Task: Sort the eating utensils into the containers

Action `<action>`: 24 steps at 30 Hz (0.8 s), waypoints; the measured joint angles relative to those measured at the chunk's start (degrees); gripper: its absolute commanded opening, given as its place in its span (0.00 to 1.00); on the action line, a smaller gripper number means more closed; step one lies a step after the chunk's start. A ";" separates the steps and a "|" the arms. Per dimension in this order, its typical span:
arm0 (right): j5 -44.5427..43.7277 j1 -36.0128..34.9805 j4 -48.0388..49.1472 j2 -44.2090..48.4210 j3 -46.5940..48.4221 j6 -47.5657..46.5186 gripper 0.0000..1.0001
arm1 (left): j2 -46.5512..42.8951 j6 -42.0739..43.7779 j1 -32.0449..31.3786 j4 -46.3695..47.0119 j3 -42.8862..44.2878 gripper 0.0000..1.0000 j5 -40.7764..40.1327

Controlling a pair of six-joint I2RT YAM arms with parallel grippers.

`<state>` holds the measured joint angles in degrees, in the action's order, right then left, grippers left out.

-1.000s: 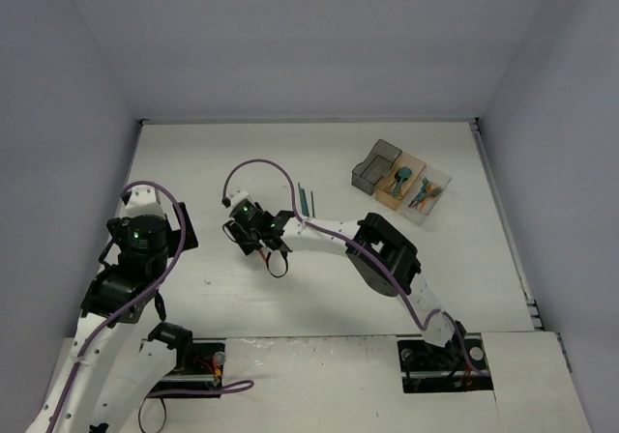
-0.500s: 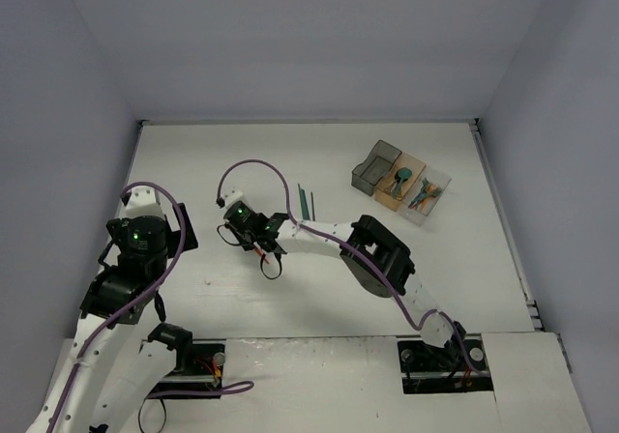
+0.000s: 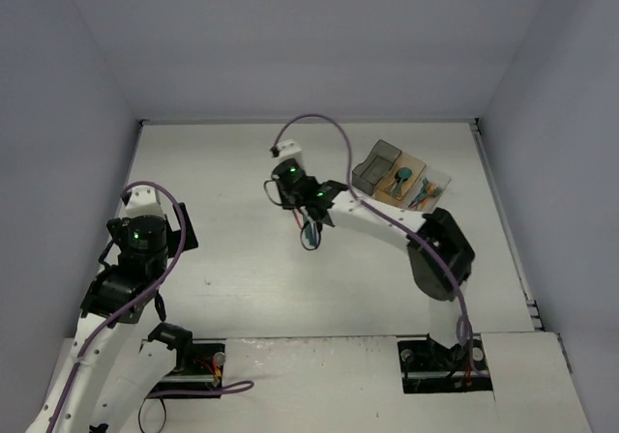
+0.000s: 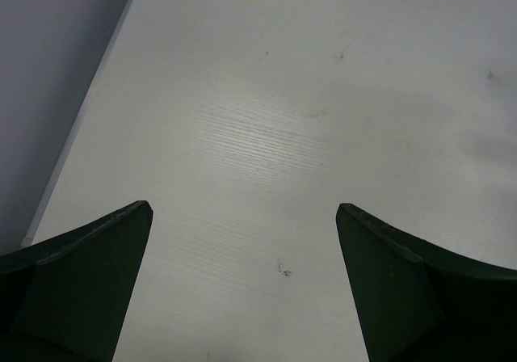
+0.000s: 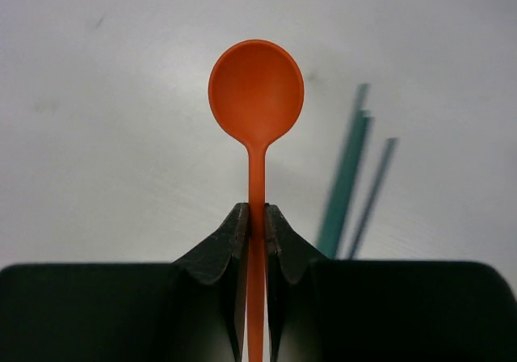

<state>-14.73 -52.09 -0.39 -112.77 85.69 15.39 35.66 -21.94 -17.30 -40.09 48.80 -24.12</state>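
One orange spoon (image 5: pixel 256 95) juts bowl-first beyond right hand (image 5: pixel 256 219).

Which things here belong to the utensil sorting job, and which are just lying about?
Job: orange spoon in right gripper; teal utensils on table; dark grey bin, orange-tan bin, clear bin.
Lying about: only purple cables; left gripper open, holding nothing.

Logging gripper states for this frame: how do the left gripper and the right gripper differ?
The left gripper has its fingers wide apart; the right gripper has them pressed together. The left gripper holds nothing, with only table showing between its fingers; the right gripper is shut on the handle of the orange spoon, bowl pointing away. Both have dark fingers and face down at the white table.
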 measured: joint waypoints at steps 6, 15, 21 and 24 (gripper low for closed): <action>-3.57 16.16 0.50 14.01 -8.25 5.11 0.00 | 0.59 -0.02 0.00 0.02 0.00 0.97 0.02; 0.48 37.51 -3.27 15.06 -12.76 10.53 0.04 | 2.00 0.00 0.00 0.02 0.00 0.97 0.12; 4.57 42.42 -4.20 10.10 -11.97 12.42 0.15 | 2.72 0.00 0.00 0.02 0.00 0.97 0.26; 5.86 42.77 -4.56 7.03 -10.92 13.22 0.30 | 2.87 0.00 0.00 0.02 0.00 0.97 0.27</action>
<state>-8.87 -9.32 -4.95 -105.74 74.77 28.60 38.52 -21.93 -17.30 -40.07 48.80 -23.85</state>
